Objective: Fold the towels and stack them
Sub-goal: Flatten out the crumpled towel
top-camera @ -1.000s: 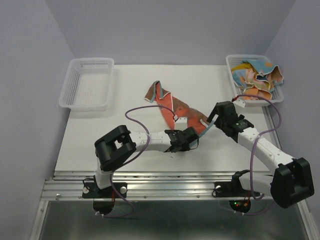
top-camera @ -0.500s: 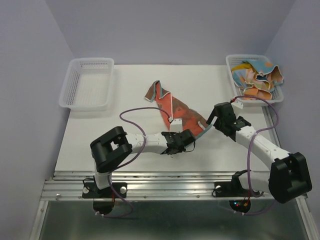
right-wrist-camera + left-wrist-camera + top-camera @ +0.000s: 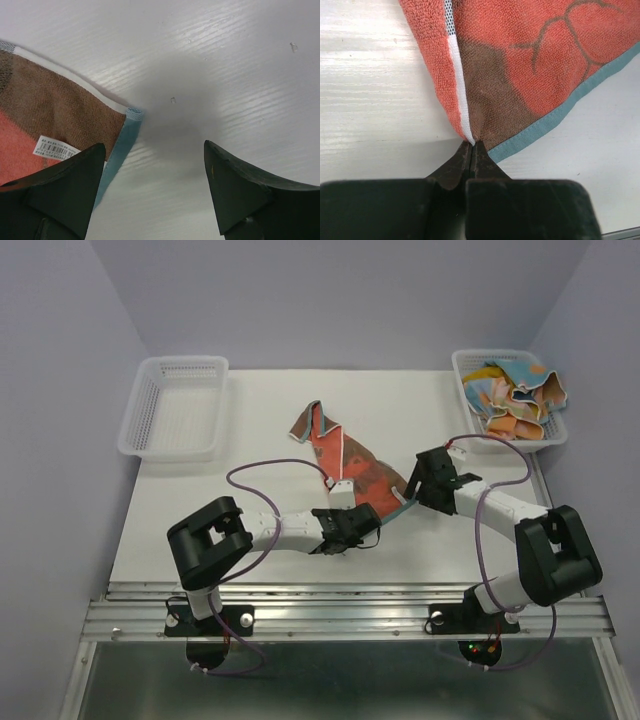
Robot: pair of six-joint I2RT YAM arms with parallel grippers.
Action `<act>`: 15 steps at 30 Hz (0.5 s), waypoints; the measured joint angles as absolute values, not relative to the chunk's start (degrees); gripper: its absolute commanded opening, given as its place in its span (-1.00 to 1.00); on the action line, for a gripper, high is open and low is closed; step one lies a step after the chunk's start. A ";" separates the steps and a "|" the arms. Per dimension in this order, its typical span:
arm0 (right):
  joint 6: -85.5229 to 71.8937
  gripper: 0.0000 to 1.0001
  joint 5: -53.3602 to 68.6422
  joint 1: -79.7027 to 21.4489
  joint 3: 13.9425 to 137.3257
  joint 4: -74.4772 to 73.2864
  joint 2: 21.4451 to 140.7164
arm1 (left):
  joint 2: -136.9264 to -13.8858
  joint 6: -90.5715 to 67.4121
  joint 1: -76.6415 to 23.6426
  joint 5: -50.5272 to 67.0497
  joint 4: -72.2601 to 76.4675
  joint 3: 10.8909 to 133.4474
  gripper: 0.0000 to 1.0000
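An orange and brown towel (image 3: 348,456) with a teal edge lies crumpled in the middle of the table. My left gripper (image 3: 372,522) is shut on its near corner; in the left wrist view the closed jaws pinch the white-seamed tip of the towel (image 3: 520,60) at the gripper (image 3: 471,144). My right gripper (image 3: 410,496) is open and empty just right of the towel. In the right wrist view the towel's teal corner (image 3: 131,116) lies on the table ahead of the gripper (image 3: 155,165), between its spread fingers. Several more coloured towels (image 3: 515,395) fill the right basket.
An empty white mesh basket (image 3: 175,405) stands at the back left. The white mesh basket (image 3: 462,370) holding the towels stands at the back right. A purple cable (image 3: 260,468) loops above the left arm. The table's near edge has a metal rail (image 3: 340,605).
My left arm has moved slightly to the left, now pinching the towel corner. My right gripper has moved left and down to the towel's teal edge, which now lies flat.
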State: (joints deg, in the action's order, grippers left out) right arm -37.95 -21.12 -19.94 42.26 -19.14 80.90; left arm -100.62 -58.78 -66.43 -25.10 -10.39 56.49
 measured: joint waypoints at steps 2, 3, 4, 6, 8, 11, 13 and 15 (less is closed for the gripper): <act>-37.63 0.52 -20.86 -19.94 42.28 -18.04 83.15 | -100.42 -58.70 -66.43 -25.12 -9.87 56.12 -1.00; -37.52 0.48 -20.82 -19.94 42.28 -17.67 84.42 | -100.38 -58.67 -66.43 -25.15 -9.63 55.96 -1.00; -37.21 0.34 -21.08 -19.97 42.50 -17.28 85.62 | -100.33 -58.65 -66.43 -25.15 -9.50 55.86 -1.00; -36.97 0.29 -21.63 -19.94 43.48 -16.56 87.11 | -100.31 -58.59 -66.43 -25.17 -9.41 55.83 -1.00; -36.91 0.21 -22.04 -19.94 44.56 -15.84 88.60 | -100.31 -58.59 -66.43 -25.17 -9.34 55.83 -1.00; -36.93 0.01 -22.26 -19.97 45.41 -14.22 90.04 | -100.33 -58.59 -66.43 -25.21 -9.04 55.72 -1.00; -36.84 -0.19 -22.09 -19.94 45.45 -12.93 90.61 | -100.33 -58.59 -66.43 -25.32 -8.88 55.72 -1.00; -36.77 -0.37 -21.82 -19.94 45.47 -11.64 91.05 | -100.33 -58.57 -66.43 -25.30 -8.82 55.72 -1.00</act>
